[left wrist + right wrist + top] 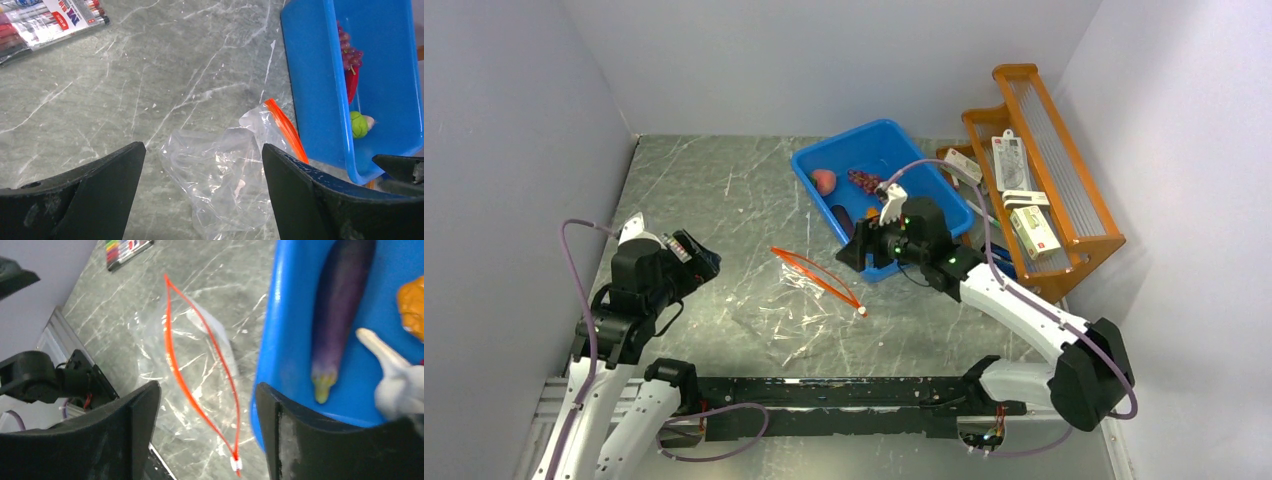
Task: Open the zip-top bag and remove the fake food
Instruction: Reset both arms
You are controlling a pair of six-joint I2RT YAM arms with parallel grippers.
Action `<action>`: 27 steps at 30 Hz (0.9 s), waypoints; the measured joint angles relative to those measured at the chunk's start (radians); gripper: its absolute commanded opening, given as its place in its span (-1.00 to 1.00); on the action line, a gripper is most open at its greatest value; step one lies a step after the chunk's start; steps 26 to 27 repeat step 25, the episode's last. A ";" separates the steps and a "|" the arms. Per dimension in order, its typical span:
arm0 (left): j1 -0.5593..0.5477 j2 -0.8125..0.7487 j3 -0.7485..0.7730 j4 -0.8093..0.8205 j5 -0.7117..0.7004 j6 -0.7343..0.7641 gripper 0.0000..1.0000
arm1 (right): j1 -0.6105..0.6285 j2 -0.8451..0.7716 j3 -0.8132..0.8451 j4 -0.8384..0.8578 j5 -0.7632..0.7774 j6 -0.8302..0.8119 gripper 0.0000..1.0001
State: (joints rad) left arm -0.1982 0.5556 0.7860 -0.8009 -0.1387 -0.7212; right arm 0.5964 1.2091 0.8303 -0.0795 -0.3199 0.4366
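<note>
Zip-top bag [802, 300] lies flat on the bench [714, 190] between the arms, its red-orange mouth gaping, and we see nothing inside. The eggplant [340, 305], grapes [350, 50], peach [823, 181] and green ball [357, 124] sit in the blue bin [879, 150]. Both grippers are wide and hold nothing: the right gripper [205, 390] hangs over the bin's near rim, and the left gripper [202, 147] is raised to the bag's left. We judge two risks: a small piece hidden by crinkled plastic, or the right gripper clipping the rim and shoving the bin if it descends.
</note>
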 measured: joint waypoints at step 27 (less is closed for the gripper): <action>0.000 0.318 0.859 -0.167 -0.207 0.303 0.99 | 0.123 -0.270 0.363 -0.201 0.994 -0.283 1.00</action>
